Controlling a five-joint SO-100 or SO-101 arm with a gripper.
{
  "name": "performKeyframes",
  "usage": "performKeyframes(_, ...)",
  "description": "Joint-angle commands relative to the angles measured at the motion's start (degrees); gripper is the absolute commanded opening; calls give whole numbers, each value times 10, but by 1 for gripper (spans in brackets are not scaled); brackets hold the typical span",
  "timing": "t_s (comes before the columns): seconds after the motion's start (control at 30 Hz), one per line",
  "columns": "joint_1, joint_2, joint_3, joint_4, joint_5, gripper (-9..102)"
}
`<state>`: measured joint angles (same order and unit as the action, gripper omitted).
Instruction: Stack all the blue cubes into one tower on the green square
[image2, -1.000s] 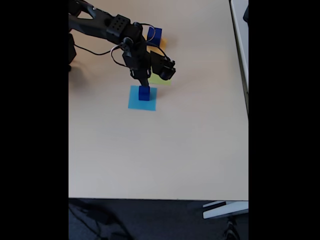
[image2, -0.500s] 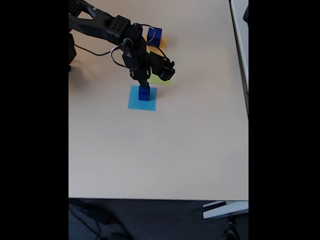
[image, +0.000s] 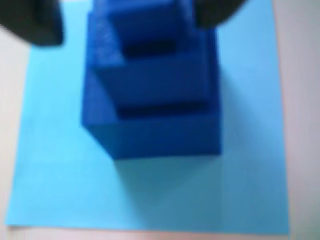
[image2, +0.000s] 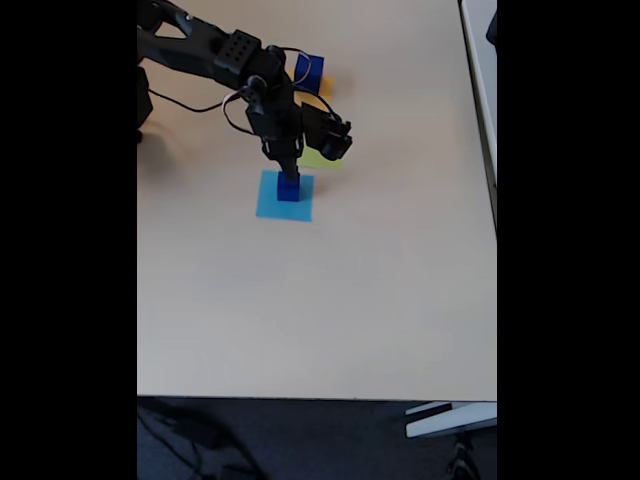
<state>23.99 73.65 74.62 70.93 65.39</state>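
The fingers (image: 125, 20) are at the same height as a moment ago and straddle the smallest cube (image: 145, 25); whether they grip it I cannot tell. It tops a three-cube tower (image2: 288, 187) on the light blue square (image2: 270, 205). The green square (image2: 318, 160) lies just beyond on the desk (image2: 330, 300); the largest cube (image2: 309, 69) sits apart.

Three dark blue cubes (image: 150, 95) sit in one stepped stack in the wrist view, big at the bottom, smallest on top. A fourth blue cube (image2: 309, 68) shows in the fixed view, so four in all. Coloured squares: three, one light blue square (image2: 270, 205), one green square (image2: 322, 160), one orange-yellow square (image2: 325, 88). One gripper (image2: 289, 172), one table (image2: 320, 300).
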Motion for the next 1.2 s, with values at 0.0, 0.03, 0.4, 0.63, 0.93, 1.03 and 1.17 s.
performKeyframes(0.0, -14, 37, -40, -9, 11, 13)
performKeyframes(0.03, -17, 40, -46, -10, 12, 14)
performKeyframes(0.4, -90, 84, -122, -90, 18, 16)
performKeyframes(0.63, -193, 57, -205, -155, 65, 17)
performKeyframes(0.93, -298, -4, -208, -39, 377, 13)
performKeyframes(1.03, -304, -10, -200, -33, 414, 12)
performKeyframes(1.17, -301, -21, -218, -41, 367, 18)
